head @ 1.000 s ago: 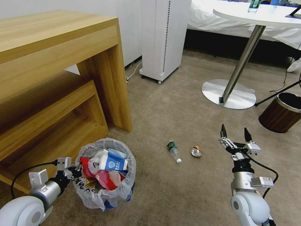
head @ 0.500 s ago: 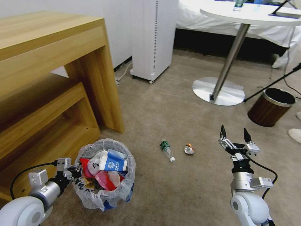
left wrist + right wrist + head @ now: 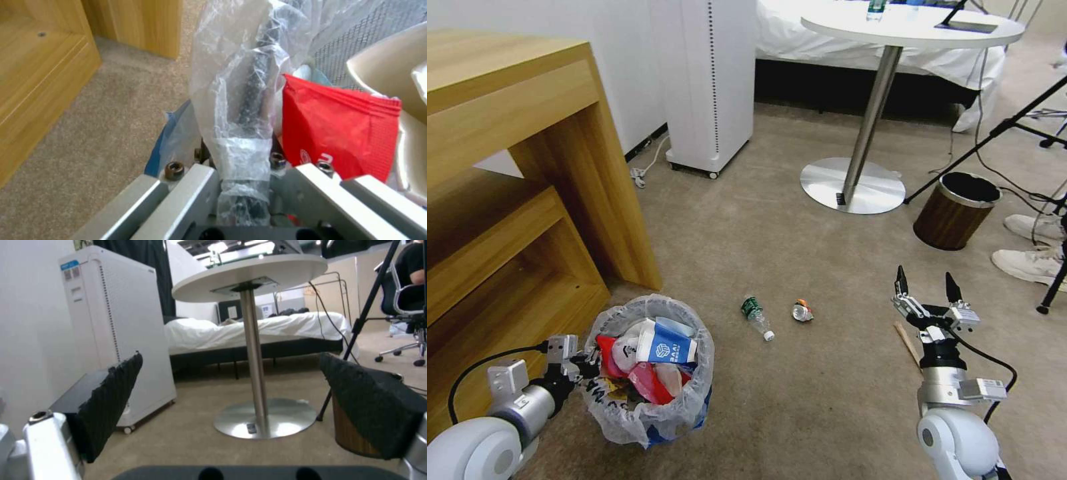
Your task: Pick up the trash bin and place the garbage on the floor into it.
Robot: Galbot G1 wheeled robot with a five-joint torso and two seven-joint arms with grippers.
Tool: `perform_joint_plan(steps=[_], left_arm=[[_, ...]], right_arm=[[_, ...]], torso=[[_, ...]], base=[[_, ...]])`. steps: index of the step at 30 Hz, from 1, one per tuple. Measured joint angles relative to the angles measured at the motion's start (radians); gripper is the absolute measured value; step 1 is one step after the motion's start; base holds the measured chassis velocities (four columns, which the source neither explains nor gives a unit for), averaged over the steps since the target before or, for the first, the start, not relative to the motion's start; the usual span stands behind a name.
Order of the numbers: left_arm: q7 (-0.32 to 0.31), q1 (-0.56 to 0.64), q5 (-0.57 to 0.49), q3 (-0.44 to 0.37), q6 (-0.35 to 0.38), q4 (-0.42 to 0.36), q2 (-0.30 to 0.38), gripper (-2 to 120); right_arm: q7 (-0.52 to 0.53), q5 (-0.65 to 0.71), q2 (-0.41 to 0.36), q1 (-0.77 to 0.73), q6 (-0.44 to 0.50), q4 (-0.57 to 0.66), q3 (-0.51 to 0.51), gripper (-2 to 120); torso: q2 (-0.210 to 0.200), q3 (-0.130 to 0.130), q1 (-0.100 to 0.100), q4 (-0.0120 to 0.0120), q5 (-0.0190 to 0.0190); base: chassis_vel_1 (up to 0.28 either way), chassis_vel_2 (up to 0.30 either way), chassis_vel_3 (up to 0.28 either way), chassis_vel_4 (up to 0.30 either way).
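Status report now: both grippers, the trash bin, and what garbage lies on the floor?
Left gripper shut on trash bin rim. Right gripper open, empty. Bottle, crushed cup, wooden stick on carpet.

Trash bin (image 3: 650, 407) liner crinkly translucent plastic; carpet (image 3: 800, 253) matt, rough; desk (image 3: 507, 100) wood-grain
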Motion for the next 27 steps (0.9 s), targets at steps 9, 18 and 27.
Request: perform_joint_plan(steps=[9,18,27], left_arm=[[-0.001,0.004,0.004,0.000,-0.001,0.010,-0.002,1],[0.001,0.011,0.013,-0.001,-0.006,0.001,-0.009,1],[0.003,0.022,0.016,-0.004,-0.008,-0.023,-0.016,1]], right_arm=[[-0.022,0.010,-0.005,-0.003,0.006,-0.019,-0.001,100],[-0.023,0.020,-0.010,-0.014,-0.012,-0.007,0.006,100],[-0.023,0.013,-0.001,-0.024,-0.016,0.003,0.014,100]], torso=[[0.000,0.000,0.000,0.0001,0.0000],[0.000,0.000,0.000,0.0001,-0.0001],[0.000,0.000,0.000,0.0001,0.0000]], base=[[0.000,0.000,0.000,0.000],[0.000,0.000,0.000,0.000],[-0.044,0.036,0.041,-0.049]])
